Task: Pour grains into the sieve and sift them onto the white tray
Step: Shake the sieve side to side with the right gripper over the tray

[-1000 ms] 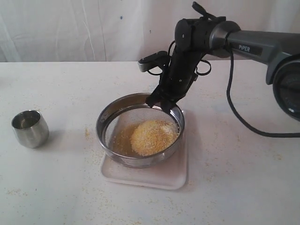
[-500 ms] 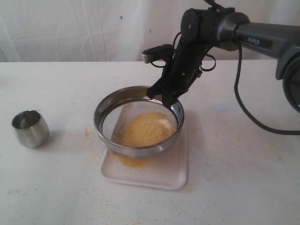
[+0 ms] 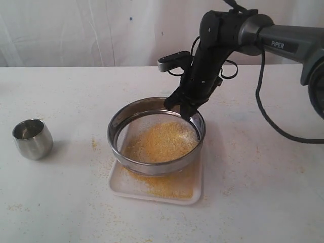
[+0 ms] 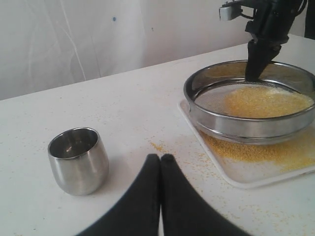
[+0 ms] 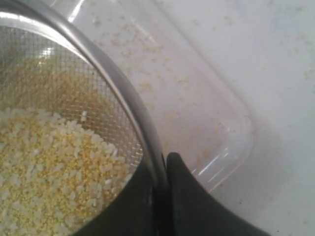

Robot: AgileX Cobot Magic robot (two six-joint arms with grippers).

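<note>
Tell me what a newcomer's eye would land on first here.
The big metal-rimmed sieve in the middle holds a bed of yellow grains. The right gripper reaches in from the far side, jaws shut on its rim. Under it, the white tray has more grains dusted across it, and a small steel cup stands alone off to the left.

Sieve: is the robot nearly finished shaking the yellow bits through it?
About midway. Done: pouring, since the steel cup stands empty. In hand: the right end effector grips the sieve by its rim over the white tray, where sifted grains lie. Left: a layer of grains in the mesh to shake through.
</note>
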